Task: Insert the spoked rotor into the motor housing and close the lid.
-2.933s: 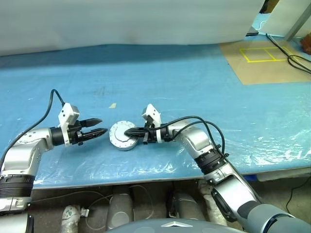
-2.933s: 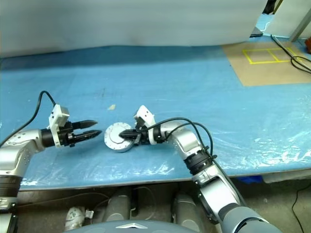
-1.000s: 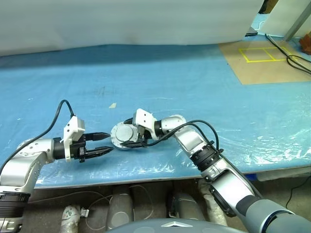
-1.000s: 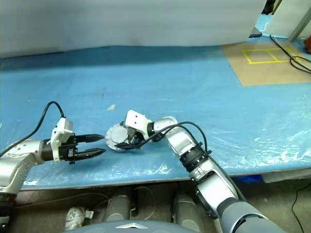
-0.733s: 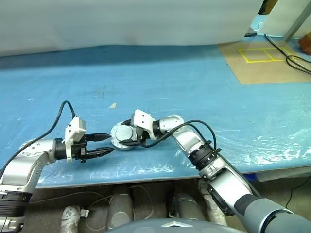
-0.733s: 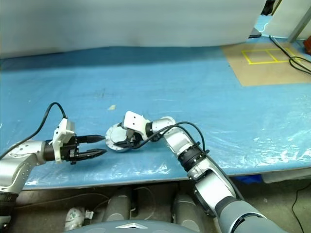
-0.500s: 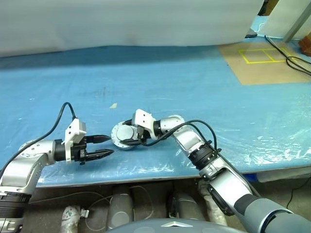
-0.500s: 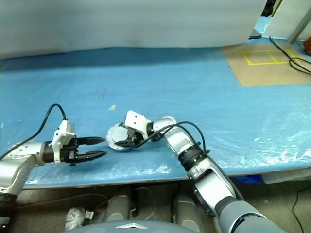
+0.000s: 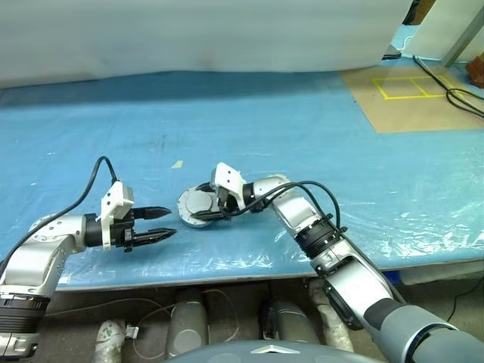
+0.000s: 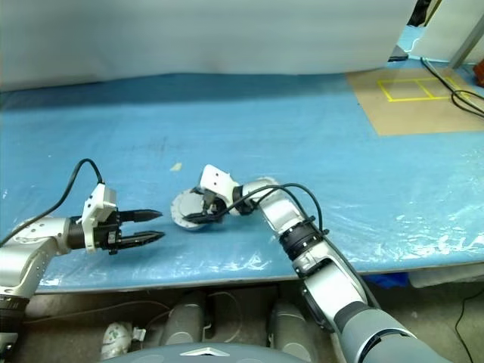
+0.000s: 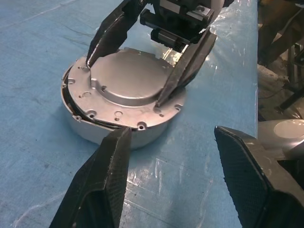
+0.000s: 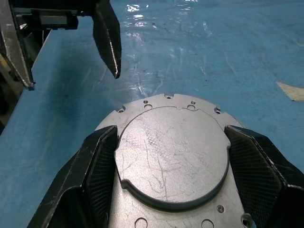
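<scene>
The right fingers [image 9: 198,215] sit on both sides of the lid's [image 11: 127,77] raised middle – touching it (the lid rests a bit crooked on the round metal cup [image 11: 95,132]); the left fingers [image 9: 162,224] are open – empty.

Over the last three seconds the left gripper [image 9: 157,224] shifted a little toward the worktop's near edge, and still only a narrow strip of blue cover lay between its fingers and the motor housing [image 11: 95,130]. The right gripper [image 9: 203,206] swung round from reaching along the near edge to reaching over the lid from its far right side, and its fingers [image 12: 100,166] came to stand on either side of the lid's raised centre. The housing with its lid shifted slightly toward the worktop's right end.
</scene>
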Action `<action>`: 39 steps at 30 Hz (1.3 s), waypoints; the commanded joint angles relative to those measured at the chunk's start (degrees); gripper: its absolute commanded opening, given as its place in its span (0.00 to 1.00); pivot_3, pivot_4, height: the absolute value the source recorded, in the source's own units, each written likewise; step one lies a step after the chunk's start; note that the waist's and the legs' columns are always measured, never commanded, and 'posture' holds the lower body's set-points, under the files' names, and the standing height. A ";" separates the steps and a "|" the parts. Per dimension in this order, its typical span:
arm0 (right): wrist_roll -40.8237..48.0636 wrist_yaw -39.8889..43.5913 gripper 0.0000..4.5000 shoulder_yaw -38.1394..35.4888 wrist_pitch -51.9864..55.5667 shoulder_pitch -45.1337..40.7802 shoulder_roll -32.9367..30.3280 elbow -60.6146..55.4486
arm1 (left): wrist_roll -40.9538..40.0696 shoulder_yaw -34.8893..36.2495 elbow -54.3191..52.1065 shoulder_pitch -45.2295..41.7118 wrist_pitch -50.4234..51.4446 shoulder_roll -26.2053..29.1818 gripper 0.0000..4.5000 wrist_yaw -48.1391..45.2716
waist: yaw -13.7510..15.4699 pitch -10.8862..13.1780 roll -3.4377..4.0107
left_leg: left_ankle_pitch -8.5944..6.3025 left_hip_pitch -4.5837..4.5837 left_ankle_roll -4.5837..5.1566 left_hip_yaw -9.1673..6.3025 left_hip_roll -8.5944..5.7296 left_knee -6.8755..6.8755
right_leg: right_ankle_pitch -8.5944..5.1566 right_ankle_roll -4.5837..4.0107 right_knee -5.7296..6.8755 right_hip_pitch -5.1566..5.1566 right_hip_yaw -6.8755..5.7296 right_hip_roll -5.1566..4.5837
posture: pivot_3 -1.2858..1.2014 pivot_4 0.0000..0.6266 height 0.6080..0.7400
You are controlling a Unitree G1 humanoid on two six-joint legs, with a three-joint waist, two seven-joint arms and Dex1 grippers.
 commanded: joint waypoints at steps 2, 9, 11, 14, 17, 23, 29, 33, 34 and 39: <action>1.45 -1.19 0.71 -2.03 0.99 -0.70 0.94 -1.85 | 0.46 0.68 1.53 -1.14 -1.53 0.39 0.65 -0.36 | -0.03 0.00 0.00 | 0.00 -0.02 0.00 0.00 0.00 0.00 | -0.01 -0.01 0.03 -0.04 0.00 0.00 | 0.52 0.24 1.00; 1.48 -4.05 0.71 -3.39 -0.39 -1.58 2.78 -0.65 | 0.59 0.48 2.41 -1.66 -1.84 0.45 0.65 -0.26 | -0.07 0.00 0.00 | 0.00 -0.15 0.00 0.01 0.01 0.00 | -0.04 -0.06 0.09 -0.20 0.01 0.01 | 0.52 0.24 1.00; 0.03 -4.07 0.71 -2.33 -2.27 -1.46 2.30 0.35 | 0.51 0.41 2.11 -1.71 -1.62 0.39 0.65 -0.09 | -0.08 0.00 0.00 | 0.00 -0.20 -0.01 0.01 0.01 0.00 | -0.04 -0.06 0.10 -0.25 0.01 0.01 | 0.52 0.24 1.00; -0.63 -3.45 0.71 -1.88 -3.19 -1.01 1.68 1.20 | 0.47 0.25 1.78 -1.83 -1.42 0.28 0.65 0.10 | -0.08 0.00 0.00 | 0.01 -0.25 -0.01 0.01 0.00 0.00 | -0.04 -0.06 0.10 -0.28 0.01 0.01 | 0.52 0.24 1.00; 0.32 -2.18 0.71 -2.30 -1.92 -0.86 1.38 0.25 | 0.41 0.12 1.46 -1.92 -1.23 0.22 0.65 0.24 | -0.10 0.00 0.01 | 0.01 -0.26 -0.01 0.01 0.01 0.00 | -0.04 -0.06 0.11 -0.29 0.01 0.01 | 0.52 0.24 1.00; -0.94 -1.34 0.71 -1.35 -2.57 -1.07 0.46 -0.73 | 0.41 -0.58 0.81 -2.23 -1.02 -0.17 0.65 0.49 | -0.08 0.00 0.00 | 0.00 -0.28 -0.01 0.01 0.01 0.01 | -0.04 -0.06 0.11 -0.30 0.01 0.01 | 0.52 0.24 1.00; -2.15 -2.93 0.71 -1.26 -3.95 -0.10 0.69 0.77 | 0.40 -1.00 1.16 -3.20 -1.15 -0.32 0.65 0.39 | -0.12 0.00 0.00 | 0.01 -0.29 -0.01 0.01 0.01 0.01 | -0.05 -0.07 0.17 -0.34 0.01 0.01 | 0.52 0.24 1.00; -1.28 -2.90 0.71 -1.87 -3.42 -0.11 0.98 0.63 | 0.45 -0.94 1.32 -3.09 -1.29 -0.20 0.65 0.26 | -0.12 0.00 0.00 | 0.00 -0.27 -0.01 0.01 0.01 0.01 | -0.05 -0.07 0.20 -0.34 0.02 0.01 | 0.52 0.24 1.00; -1.20 -2.67 0.71 -1.80 -3.38 -0.06 0.95 0.44 | 0.47 -0.96 1.31 -3.03 -1.32 -0.18 0.65 0.22 | -0.12 0.00 0.00 | 0.00 -0.28 -0.01 0.01 0.01 0.01 | -0.05 -0.07 0.20 -0.34 0.02 0.01 | 0.52 0.24 1.00; -1.79 -3.91 0.71 -1.82 -4.08 -0.39 1.24 1.79 | 0.42 -1.19 1.40 -3.35 -1.19 -0.41 0.65 0.23 | -0.12 0.00 0.00 | 0.01 -0.28 -0.01 0.01 0.01 0.01 | -0.05 -0.08 0.20 -0.34 0.02 0.01 | 0.52 0.24 1.00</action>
